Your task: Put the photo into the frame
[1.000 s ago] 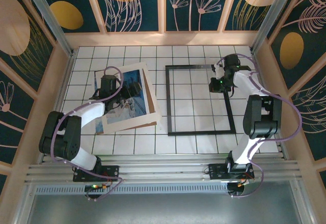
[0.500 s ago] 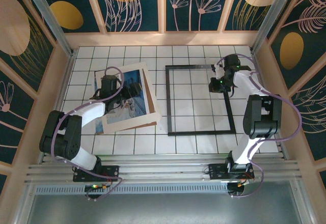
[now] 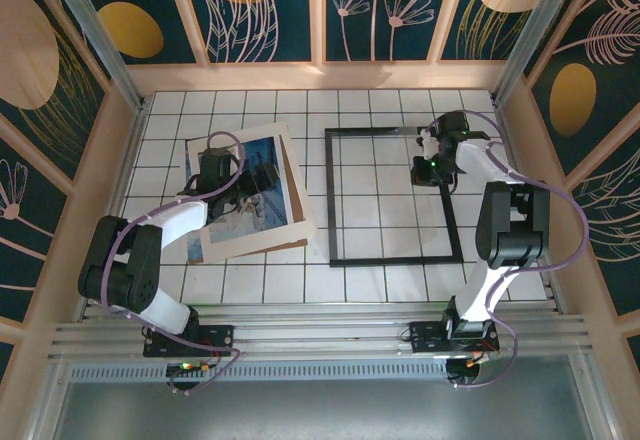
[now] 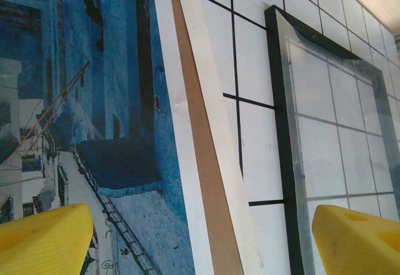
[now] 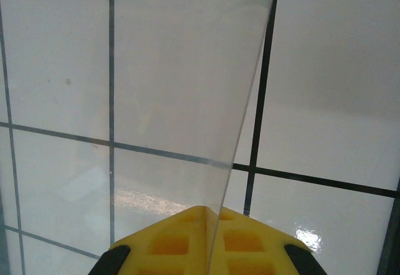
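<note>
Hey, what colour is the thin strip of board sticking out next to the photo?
Plain brown; the backing board shows best in the left wrist view.

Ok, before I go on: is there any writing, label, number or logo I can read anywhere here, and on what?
No readable text anywhere.
On the photo: a tiny dark squiggle near its lower edge, too small to read, and it may not be writing.
On the frame, the clear sheet and the tiled table: no marks.
On the wall panels: plant patterns, no words.
</note>
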